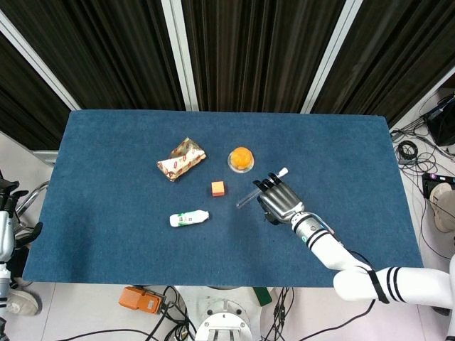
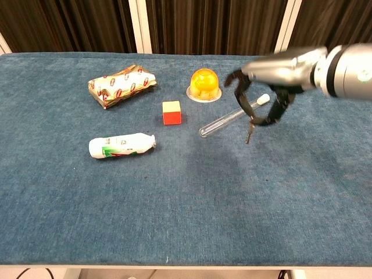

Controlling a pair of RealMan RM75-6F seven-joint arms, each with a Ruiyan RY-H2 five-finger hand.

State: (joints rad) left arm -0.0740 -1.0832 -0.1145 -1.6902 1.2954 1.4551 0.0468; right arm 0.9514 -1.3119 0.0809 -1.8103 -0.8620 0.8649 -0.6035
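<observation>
A blue table [image 1: 106,234] bears a clear tube [image 2: 224,120]. The right hand [image 2: 273,75] hovers above the tube, fingers [image 2: 238,81] curled apart, a small key-like bit dangling from them. An orange dome [image 2: 205,83] sits just beyond the tube.

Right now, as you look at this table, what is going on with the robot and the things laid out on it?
The robot's right hand hangs over a clear test tube lying on the blue table, fingers curled down around it but not yet holding it. A small key-like bit dangles from the fingers. Near the tube sit an orange dome, a red and yellow cube, a small white bottle on its side, and a wrapped packet. The left hand is off the table to the left.
</observation>
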